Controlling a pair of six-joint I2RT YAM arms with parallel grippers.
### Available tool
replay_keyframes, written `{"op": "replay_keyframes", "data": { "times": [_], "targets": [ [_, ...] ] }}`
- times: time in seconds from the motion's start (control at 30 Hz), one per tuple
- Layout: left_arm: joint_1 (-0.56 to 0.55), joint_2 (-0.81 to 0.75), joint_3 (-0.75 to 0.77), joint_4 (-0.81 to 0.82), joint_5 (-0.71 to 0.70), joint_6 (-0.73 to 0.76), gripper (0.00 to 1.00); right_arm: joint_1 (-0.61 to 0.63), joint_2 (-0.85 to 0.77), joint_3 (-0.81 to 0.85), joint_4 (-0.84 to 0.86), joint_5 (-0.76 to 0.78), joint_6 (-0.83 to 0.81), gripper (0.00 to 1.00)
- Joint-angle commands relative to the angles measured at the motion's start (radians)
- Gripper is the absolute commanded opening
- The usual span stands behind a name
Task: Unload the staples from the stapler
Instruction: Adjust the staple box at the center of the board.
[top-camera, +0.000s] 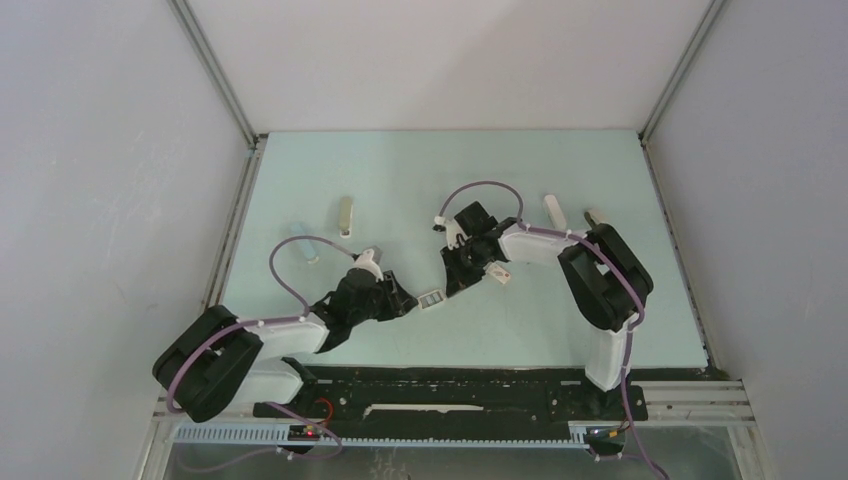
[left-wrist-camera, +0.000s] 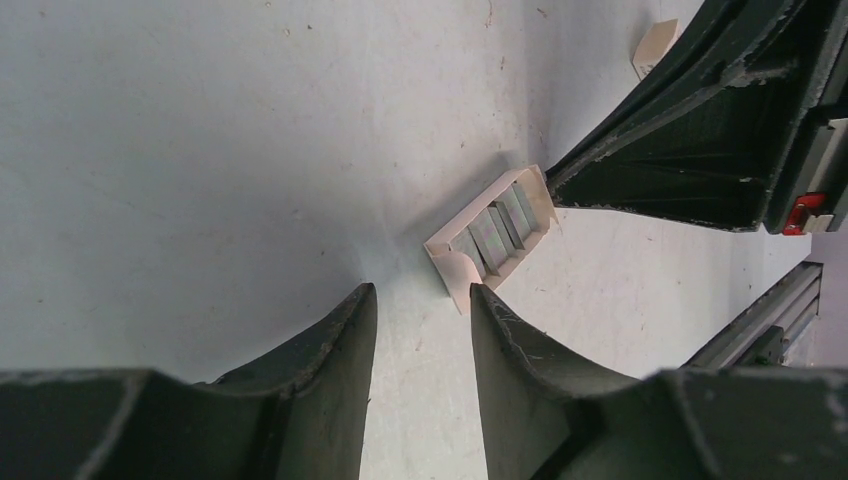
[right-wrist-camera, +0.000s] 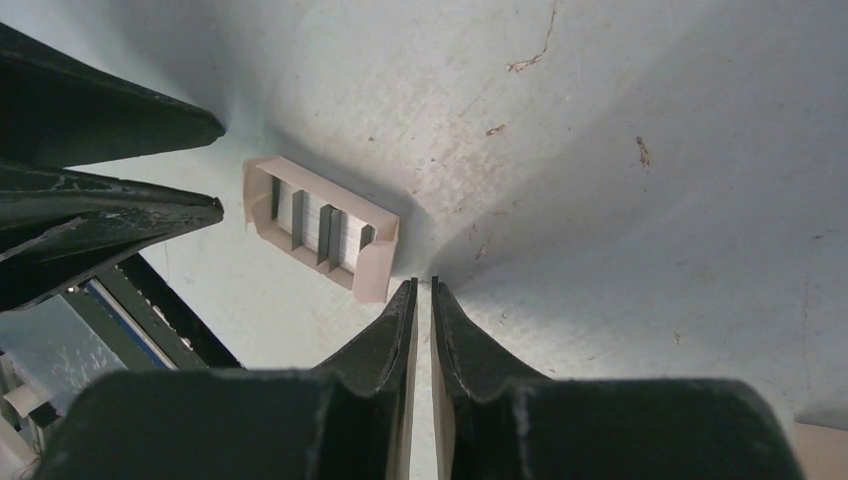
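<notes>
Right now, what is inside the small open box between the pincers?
Several grey metallic staple strips lie side by side in the box, with pale gaps between them. The box floor shows between them.

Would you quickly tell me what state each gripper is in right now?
Left gripper: open, holding nothing.
Right gripper: shut, with nothing seen between its fingers.

White arms (top-camera: 285, 340) with black joints carry purple cables (top-camera: 283, 262); the left gripper (left-wrist-camera: 420, 292) and right gripper (right-wrist-camera: 422, 287) are scuffed black.
</notes>
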Motion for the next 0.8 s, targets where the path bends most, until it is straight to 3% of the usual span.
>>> {"op": "replay_keyframes", "data": {
  "times": [0.0,0.2,0.5,0.7,0.77],
  "targets": [
    [0.006,0.017,0.05,0.016,0.024,0.001,0.45,0.027,0.028,0.047,-0.024,0.021,0.006,0.17],
    [0.006,0.026,0.056,0.021,0.037,0.005,0.44,0.065,0.024,0.06,-0.037,0.019,-0.019,0.17],
    [0.013,0.016,0.051,0.022,0.035,0.008,0.44,0.094,-0.005,0.061,-0.051,0.157,-0.08,0.18],
    [0.031,-0.098,0.026,0.003,0.018,0.042,0.48,0.078,-0.051,0.061,-0.069,0.211,-0.148,0.2],
    [0.037,-0.16,0.014,-0.015,-0.001,0.065,0.53,0.08,-0.073,0.061,-0.08,0.229,-0.193,0.2]
  ]
}}
